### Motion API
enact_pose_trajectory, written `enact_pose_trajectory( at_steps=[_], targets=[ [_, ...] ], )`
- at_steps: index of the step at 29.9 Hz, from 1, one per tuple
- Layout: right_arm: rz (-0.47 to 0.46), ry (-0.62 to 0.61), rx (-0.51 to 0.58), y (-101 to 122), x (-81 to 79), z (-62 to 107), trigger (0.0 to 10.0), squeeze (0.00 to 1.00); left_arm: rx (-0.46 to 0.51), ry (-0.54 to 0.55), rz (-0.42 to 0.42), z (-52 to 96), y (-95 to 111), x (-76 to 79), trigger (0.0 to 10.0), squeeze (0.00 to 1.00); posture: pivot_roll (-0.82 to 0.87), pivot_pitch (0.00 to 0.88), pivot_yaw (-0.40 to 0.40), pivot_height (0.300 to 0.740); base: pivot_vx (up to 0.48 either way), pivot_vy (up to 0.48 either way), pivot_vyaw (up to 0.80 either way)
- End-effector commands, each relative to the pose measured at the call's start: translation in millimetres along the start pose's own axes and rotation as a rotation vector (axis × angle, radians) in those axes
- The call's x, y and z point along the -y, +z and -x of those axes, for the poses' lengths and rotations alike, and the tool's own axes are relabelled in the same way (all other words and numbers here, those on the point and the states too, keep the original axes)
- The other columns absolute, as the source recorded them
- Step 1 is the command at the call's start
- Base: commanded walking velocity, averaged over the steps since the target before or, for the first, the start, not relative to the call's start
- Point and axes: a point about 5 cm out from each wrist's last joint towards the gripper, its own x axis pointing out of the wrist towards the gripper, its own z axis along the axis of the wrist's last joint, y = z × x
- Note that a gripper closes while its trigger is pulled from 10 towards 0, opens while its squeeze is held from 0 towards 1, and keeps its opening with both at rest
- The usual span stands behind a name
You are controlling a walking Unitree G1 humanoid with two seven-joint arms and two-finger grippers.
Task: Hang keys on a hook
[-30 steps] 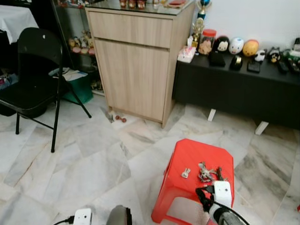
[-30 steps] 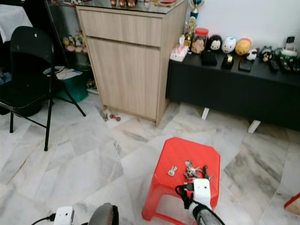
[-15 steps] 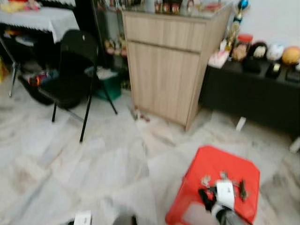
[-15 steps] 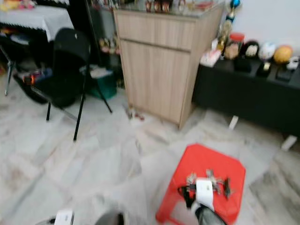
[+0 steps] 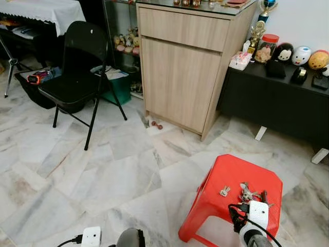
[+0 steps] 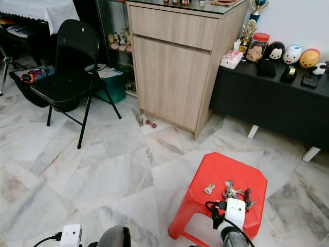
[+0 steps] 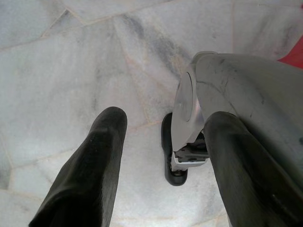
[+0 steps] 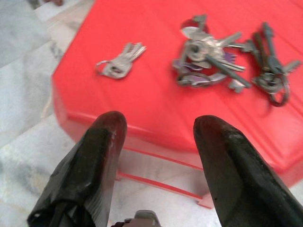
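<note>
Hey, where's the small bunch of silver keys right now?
The small bunch of silver keys lies on the red plastic stool, left of the larger key bunch and ahead of the open right tool.

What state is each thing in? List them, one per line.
Small key set: flat on the stool, untouched.
Big key bunch: flat on the stool, untouched.
Dark key bunch: flat on the stool.
Red stool: upright.
Right tool: open, short of the keys.
Left tool: open, empty.
Cabinet: shut.
Folding chair: unfolded.

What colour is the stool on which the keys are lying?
The stool is bright red; the keys lie on its top. The right wrist view shows it best.
</note>
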Motion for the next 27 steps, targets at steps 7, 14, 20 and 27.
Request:
enact_pose_trajectory(
  at_steps=[7, 14, 20, 27],
  targets=[
    [-0.039, -0.035, 0.052, 16.1, 2.9, -5.0, 10.0, 0.0, 0.025, -0.025, -0.001, -1.7, 5.2, 6.4, 10.0, 0.0, 0.02, 0.0, -0.057, 0.633, 0.0, 0.0, -0.49],
    [-0.026, -0.011, 0.101, 24.0, -9.3, -7.7, 10.0, 0.0, 0.04, -0.032, 0.0, -2.6, 8.5, 9.4, 10.0, 0.0, 0.02, 0.0, -0.059, 0.633, 0.0, 0.0, -0.09],
    [-0.01, 0.013, 0.13, 28.4, -19.9, -9.1, 10.0, 0.0, 0.045, -0.032, -0.003, -2.9, 10.1, 9.3, 10.0, 0.0, 0.02, 0.0, -0.058, 0.633, 0.0, 0.0, 0.0],
    [-0.002, 0.022, 0.154, 32.5, -24.9, -9.7, 10.0, 0.0, 0.048, -0.023, 0.002, -2.7, 10.7, 6.9, 10.0, 0.0, 0.03, 0.0, -0.059, 0.633, 0.0, 0.0, 0.0]
  ],
)
